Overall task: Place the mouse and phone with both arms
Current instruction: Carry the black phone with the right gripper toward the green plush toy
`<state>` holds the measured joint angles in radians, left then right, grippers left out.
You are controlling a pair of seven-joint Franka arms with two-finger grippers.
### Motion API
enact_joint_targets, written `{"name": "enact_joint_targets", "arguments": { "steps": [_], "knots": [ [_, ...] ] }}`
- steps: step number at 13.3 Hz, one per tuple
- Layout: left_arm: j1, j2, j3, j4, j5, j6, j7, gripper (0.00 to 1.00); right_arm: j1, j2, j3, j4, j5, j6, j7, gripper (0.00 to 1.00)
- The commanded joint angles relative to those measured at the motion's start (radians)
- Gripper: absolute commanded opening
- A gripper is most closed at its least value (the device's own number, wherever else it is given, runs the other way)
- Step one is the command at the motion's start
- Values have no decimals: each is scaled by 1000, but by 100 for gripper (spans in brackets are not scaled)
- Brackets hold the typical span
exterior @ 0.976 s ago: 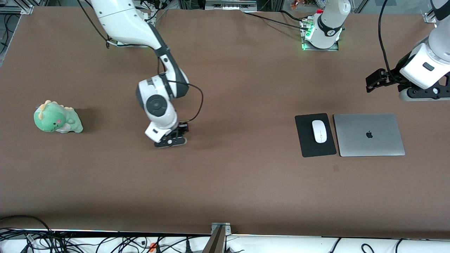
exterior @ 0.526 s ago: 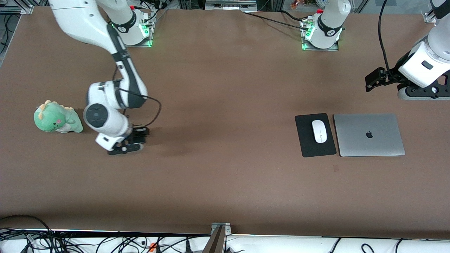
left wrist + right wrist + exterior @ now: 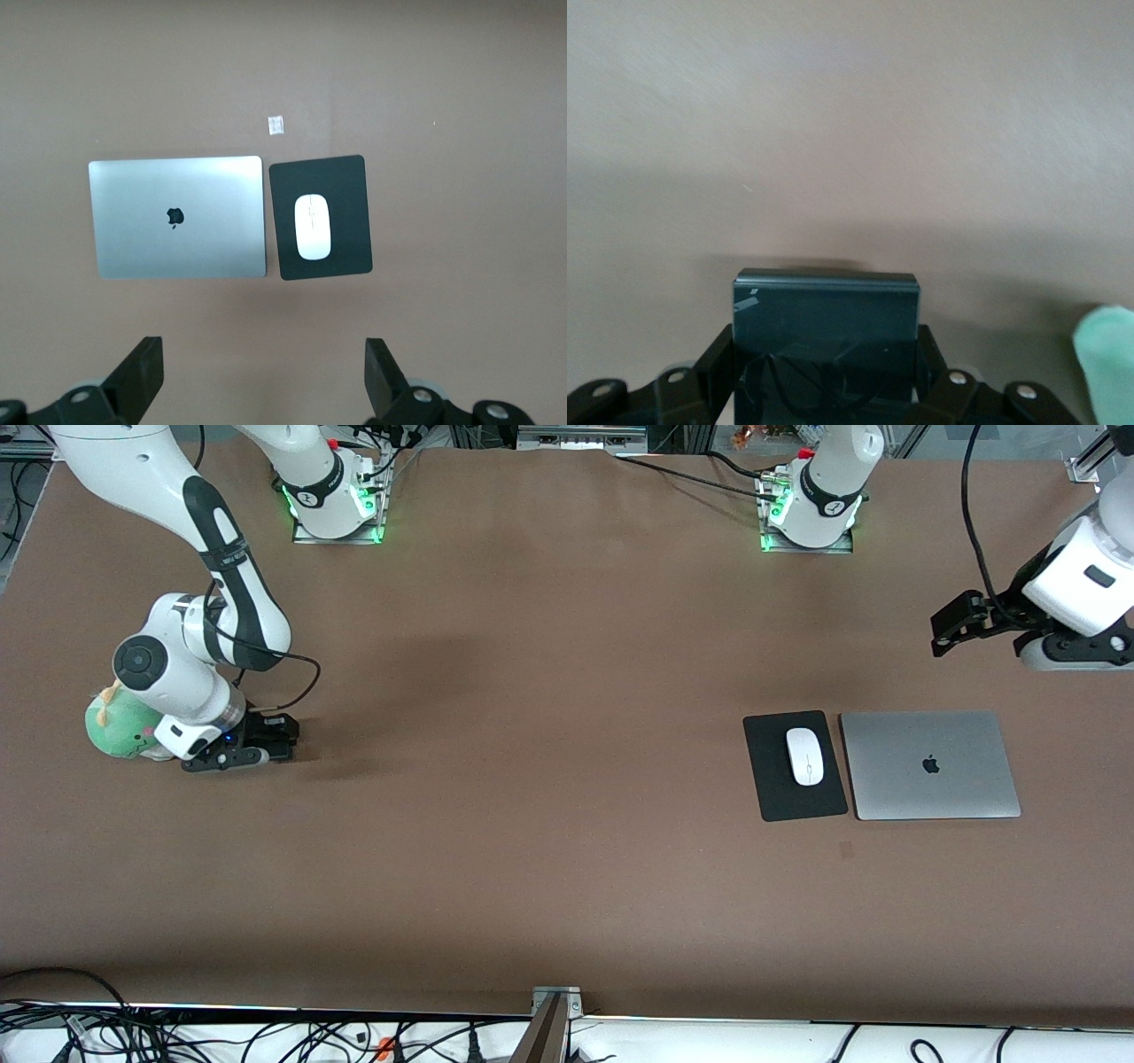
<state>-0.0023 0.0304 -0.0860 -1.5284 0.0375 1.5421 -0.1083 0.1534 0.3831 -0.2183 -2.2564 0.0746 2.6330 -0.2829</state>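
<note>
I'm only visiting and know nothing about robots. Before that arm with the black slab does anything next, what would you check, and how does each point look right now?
1. Phone clamped in right gripper: ok.
2. Gripper close beside the green plush dinosaur; whether they touch: cannot tell.
3. Bare table under the phone: ok.
4. Mouse on mouse pad, beside the laptop: ok.
5. Left gripper open, holding nothing, over bare table at its own end: ok.

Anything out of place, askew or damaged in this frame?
Nothing stands out. The mouse lies straight on its mouse pad beside the closed laptop. The right hand, by the green plush toy, is shut on the phone; the left hand waits open.
</note>
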Motion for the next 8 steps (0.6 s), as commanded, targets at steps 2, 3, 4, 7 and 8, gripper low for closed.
{"name": "enact_joint_targets", "arguments": {
  "steps": [2, 3, 4, 7, 8],
  "knots": [
    [-5, 14, 3, 24, -16, 4, 16, 100, -78, -20, 16, -43, 8, 66, -76, 35],
    [-10, 17, 2, 25, -19, 6, 7, 100, -81, -7, 16, -43, 8, 90, -78, 35],
    [-11, 19, 3, 24, -25, 3, 3, 100, -81, 0, 16, -42, 8, 100, -76, 35],
    [-10, 20, 2, 22, -25, -2, 6, 100, -81, 31, 16, -40, 11, 140, -78, 35],
    [-11, 22, 2, 22, -25, 1, 4, 100, -83, 36, 17, -40, 13, 150, -78, 35]
  ]
}}
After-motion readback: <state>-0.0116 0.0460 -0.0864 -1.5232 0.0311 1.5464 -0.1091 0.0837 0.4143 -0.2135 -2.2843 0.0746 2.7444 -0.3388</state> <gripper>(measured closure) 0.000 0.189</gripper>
